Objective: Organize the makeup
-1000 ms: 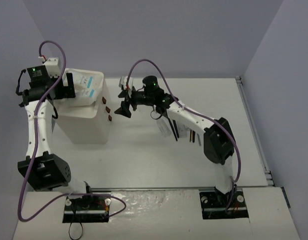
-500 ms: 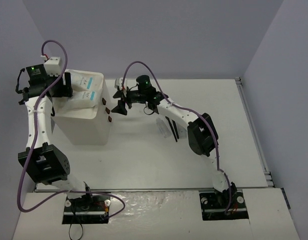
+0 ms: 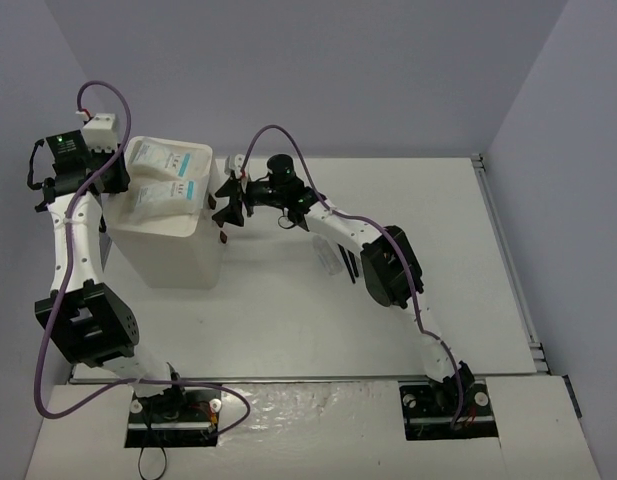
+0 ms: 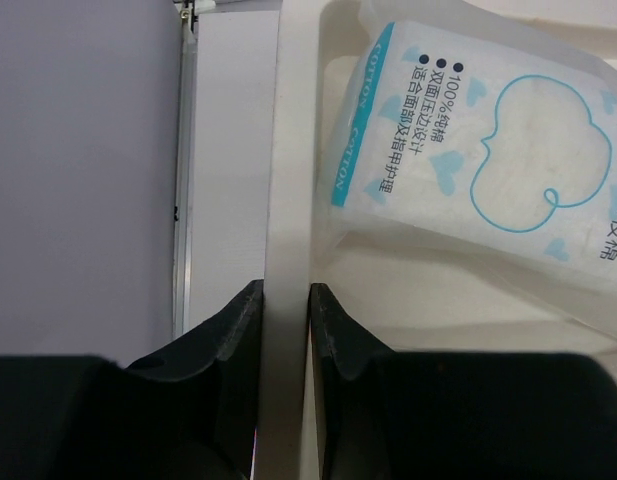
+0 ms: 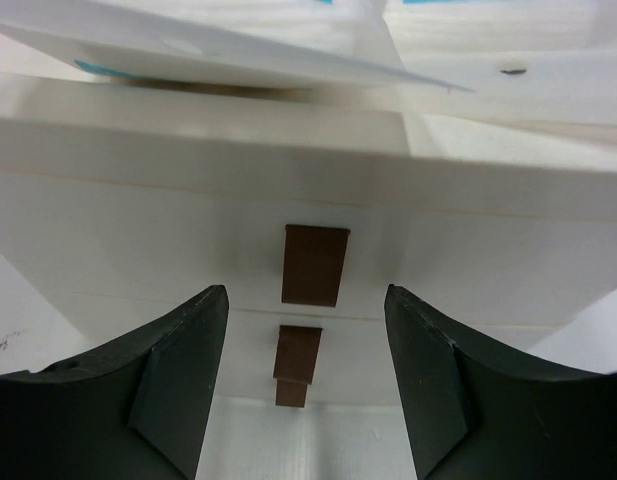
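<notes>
Two flat white packets with teal labels lie side by side in the open top of the white box (image 3: 173, 255), one (image 3: 168, 158) toward 12 o'clock and the other (image 3: 175, 190) just below it, their edges touching or overlapping. The box stands at about 10 o'clock on the table (image 3: 288, 320). At 9 o'clock of the packets the left gripper (image 4: 285, 298) is pinched tight on the box's thin rim wall, one finger inside and one outside, clear of the near packet. At 3 o'clock of the box the right gripper (image 3: 228, 200) faces the drawer front with its jaws standing apart and holding nothing; the three dark red drawer knobs (image 5: 315, 264) sit in the gap between its fingers, untouched as far as the wrist view shows. The remaining makeup (image 3: 335, 262), thin dark sticks and a pale tube, lies on the table near its centre, at about 4 o'clock from the box, mostly hidden under the right arm stretched across it.
</notes>
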Controlling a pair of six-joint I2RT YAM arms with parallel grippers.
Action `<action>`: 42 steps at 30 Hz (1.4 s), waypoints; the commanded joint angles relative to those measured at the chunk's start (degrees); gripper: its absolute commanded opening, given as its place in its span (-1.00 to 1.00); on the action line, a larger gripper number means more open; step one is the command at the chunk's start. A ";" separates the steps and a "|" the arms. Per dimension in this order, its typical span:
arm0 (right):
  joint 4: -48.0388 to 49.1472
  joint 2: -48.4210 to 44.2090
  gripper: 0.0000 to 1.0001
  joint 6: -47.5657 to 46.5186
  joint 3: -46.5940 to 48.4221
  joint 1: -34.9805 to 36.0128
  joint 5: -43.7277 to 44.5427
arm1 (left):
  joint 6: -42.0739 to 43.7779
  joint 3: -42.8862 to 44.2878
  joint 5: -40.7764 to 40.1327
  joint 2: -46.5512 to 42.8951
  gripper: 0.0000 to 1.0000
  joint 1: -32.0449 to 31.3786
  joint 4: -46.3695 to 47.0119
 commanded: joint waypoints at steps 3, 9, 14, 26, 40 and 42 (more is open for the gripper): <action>9.15 -1.51 0.19 3.24 3.45 0.76 -1.77 | -2.67 -0.55 7.49 -0.35 -0.96 -1.91 2.14; 9.34 -2.04 0.03 3.86 3.08 0.76 -1.01 | -3.77 -2.00 7.02 -1.93 -1.00 -2.94 2.76; 8.29 -3.54 -0.48 3.10 1.93 0.62 -0.76 | -3.50 -2.18 6.82 -2.42 -1.00 -3.38 2.27; 2.83 -13.47 -1.00 -1.55 -8.91 -2.08 2.09 | -4.44 -2.92 2.45 -2.52 -1.00 -3.47 2.13; -4.28 -27.60 -1.00 -6.21 -25.08 -6.13 7.27 | -5.35 -2.50 -0.09 -1.27 -1.00 -3.39 1.94; -5.03 -28.73 -1.00 -6.43 -26.51 -6.49 7.94 | -5.42 -2.50 -0.01 -1.26 -1.00 -3.38 1.94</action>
